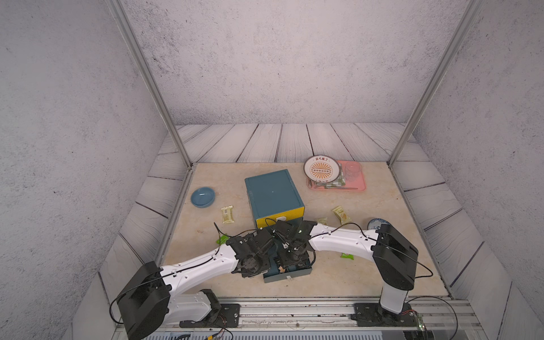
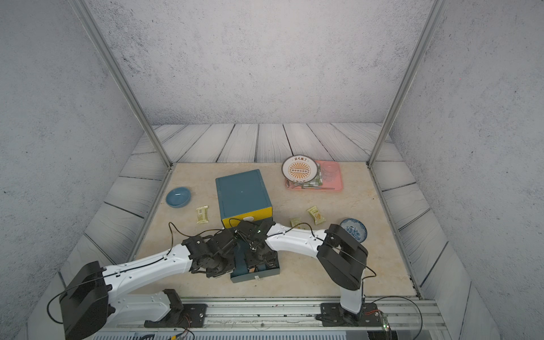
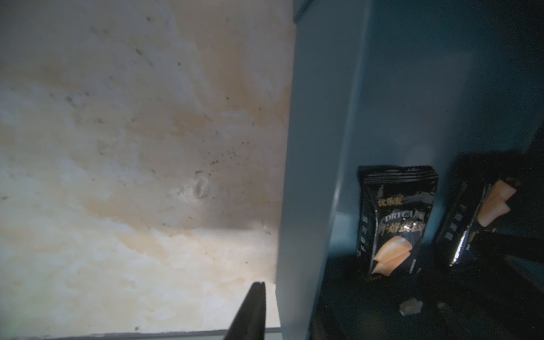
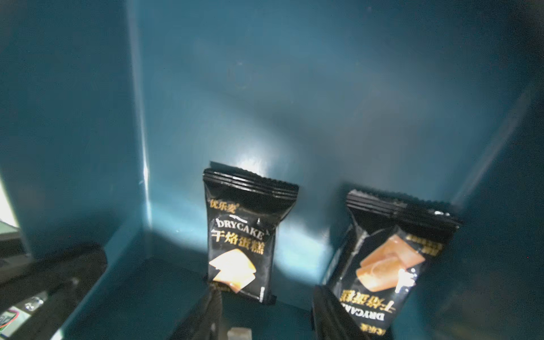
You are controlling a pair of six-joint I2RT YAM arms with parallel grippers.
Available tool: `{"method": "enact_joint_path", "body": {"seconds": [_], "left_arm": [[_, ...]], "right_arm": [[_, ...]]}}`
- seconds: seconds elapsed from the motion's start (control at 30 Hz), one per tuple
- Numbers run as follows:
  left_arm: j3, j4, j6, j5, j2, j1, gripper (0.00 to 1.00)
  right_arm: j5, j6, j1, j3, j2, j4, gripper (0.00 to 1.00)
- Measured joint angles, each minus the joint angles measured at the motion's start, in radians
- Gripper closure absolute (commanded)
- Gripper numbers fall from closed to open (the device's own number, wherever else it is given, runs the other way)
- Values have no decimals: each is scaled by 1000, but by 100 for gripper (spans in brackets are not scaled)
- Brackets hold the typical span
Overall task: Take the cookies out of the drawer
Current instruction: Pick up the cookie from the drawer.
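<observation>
While the right hand (image 4: 266, 297), parted, faces two black cookies (image 4: 240, 235) in the drawer (image 1: 287, 275), the left hand (image 1: 266, 265) sits alongside — spread unclear.

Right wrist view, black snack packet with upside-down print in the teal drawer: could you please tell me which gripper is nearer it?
Right. The right gripper is inside the drawer, one finger beside that packet; the left gripper is at the drawer's side wall.

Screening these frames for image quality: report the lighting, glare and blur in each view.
Left wrist view: the drawer interior is dark and murky, the table washed pale and soft. Right wrist view: glare on the drawer wall behind the black packet with upright print, which reads sharp; the frame's edges blur. Both top views: even light, no glare.
</observation>
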Motion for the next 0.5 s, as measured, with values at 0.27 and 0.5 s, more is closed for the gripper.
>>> {"method": "enact_joint_path", "body": {"seconds": [0.27, 0.5], "left_arm": [[-3, 21, -61, -24, 2, -4, 85], [-3, 29, -106, -69, 8, -27, 95]], "right_arm": [[-42, 0, -5, 16, 14, 0, 42], [-91, -3, -10, 70, 43, -31, 39]]}}
